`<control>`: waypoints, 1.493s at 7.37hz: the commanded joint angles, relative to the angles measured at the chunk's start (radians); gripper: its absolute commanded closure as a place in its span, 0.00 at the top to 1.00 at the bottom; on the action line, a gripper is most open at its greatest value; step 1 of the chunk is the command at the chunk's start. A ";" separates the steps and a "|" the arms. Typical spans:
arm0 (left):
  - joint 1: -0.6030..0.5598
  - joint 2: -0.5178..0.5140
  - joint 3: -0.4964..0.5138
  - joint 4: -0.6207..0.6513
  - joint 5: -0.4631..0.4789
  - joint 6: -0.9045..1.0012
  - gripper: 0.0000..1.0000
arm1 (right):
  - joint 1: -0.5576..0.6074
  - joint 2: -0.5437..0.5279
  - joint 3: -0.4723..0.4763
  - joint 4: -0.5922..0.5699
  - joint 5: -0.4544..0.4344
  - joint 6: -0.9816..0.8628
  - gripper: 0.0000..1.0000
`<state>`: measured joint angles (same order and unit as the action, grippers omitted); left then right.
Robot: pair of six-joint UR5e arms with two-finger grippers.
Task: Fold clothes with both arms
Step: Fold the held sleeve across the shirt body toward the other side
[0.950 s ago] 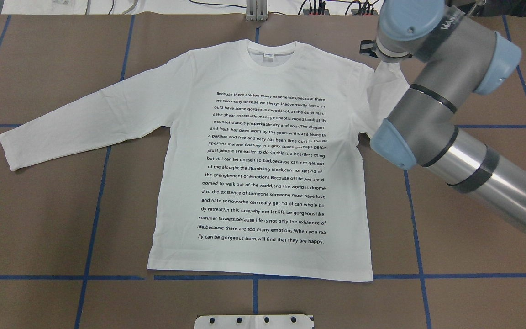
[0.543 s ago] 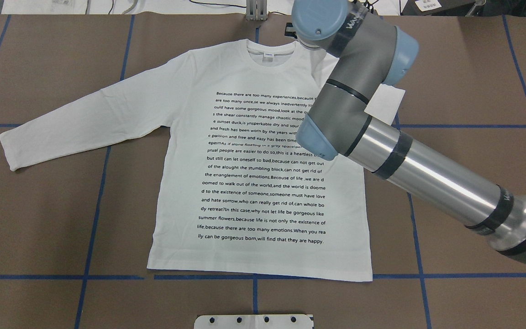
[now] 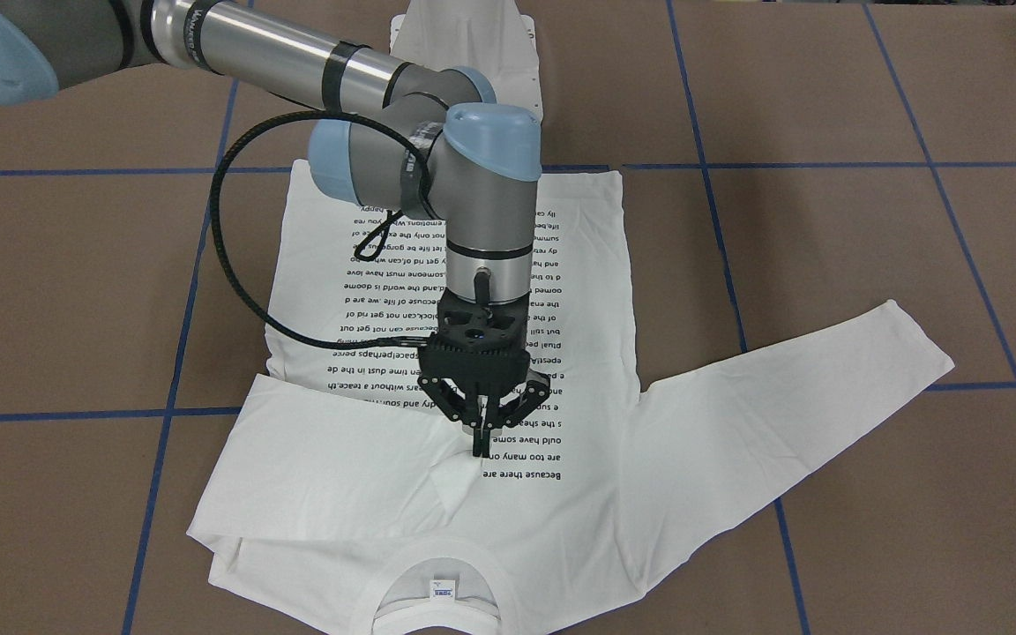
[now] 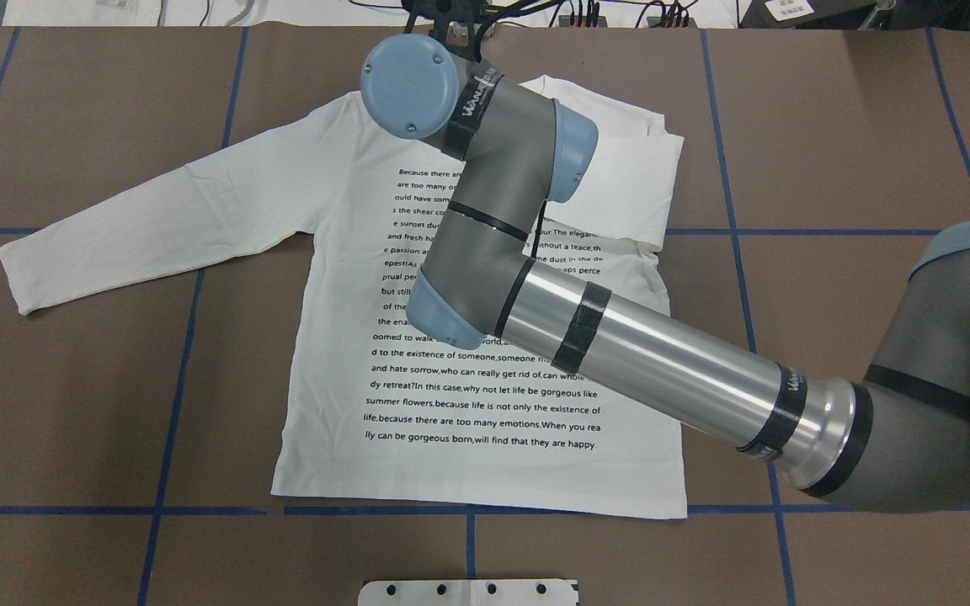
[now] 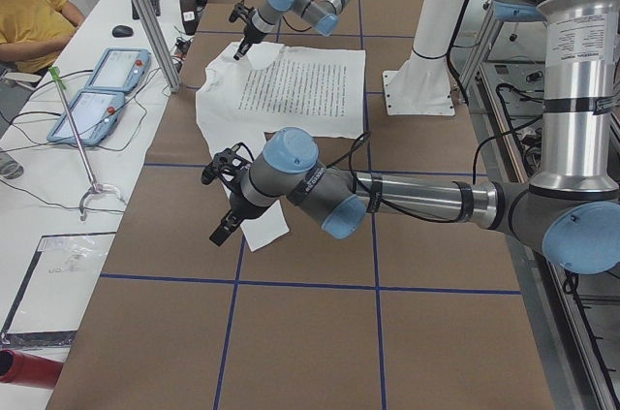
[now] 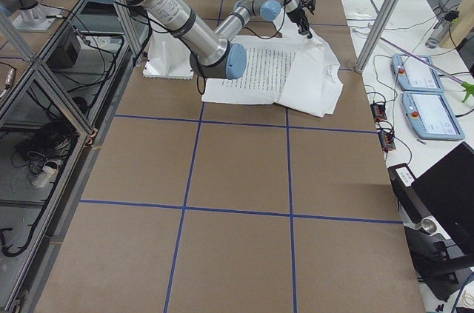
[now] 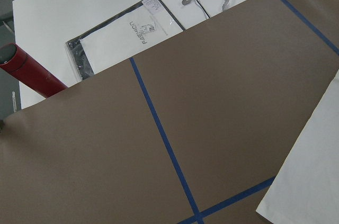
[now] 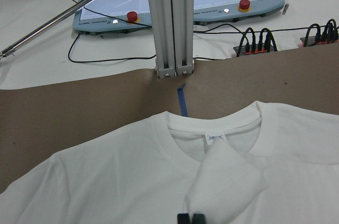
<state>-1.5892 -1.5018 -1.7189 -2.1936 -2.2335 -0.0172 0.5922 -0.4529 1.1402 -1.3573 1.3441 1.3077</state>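
The shirt [image 3: 592,291] lies flat on the table [image 3: 825,265] in the middle of the front picture, words up. One sleeve [image 3: 323,459] is folded across its chest. The right gripper [image 3: 480,445], in the middle of that picture, pinches the sleeve's end tight, a little above the collar [image 3: 437,564]. The left gripper [image 5: 224,224] sits low in the left side picture, beside the other sleeve's end. It is wide open.

We see the white long-sleeved T-shirt [image 4: 325,379] lying print up mid-surface, collar toward the operators' edge. Its right sleeve is folded over the chest, cuff pinched by the right claw [image 3: 481,444]; the right arm [image 4: 662,362] spans the print. The left sleeve stretches toward the left end, near the left arm [image 5: 417,199].
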 commanded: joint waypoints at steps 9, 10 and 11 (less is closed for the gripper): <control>0.000 -0.002 0.041 -0.003 0.000 -0.003 1.00 | -0.137 0.215 -0.212 0.007 -0.080 -0.002 1.00; 0.000 -0.002 0.041 -0.003 0.000 -0.003 1.00 | -0.135 0.217 -0.212 0.007 -0.079 0.002 1.00; 0.001 -0.003 0.039 -0.005 0.000 -0.003 1.00 | -0.132 0.217 -0.212 0.007 -0.075 0.002 1.00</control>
<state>-1.5889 -1.5038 -1.6795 -2.1970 -2.2335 -0.0199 0.4591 -0.2371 0.9285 -1.3497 1.2678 1.3082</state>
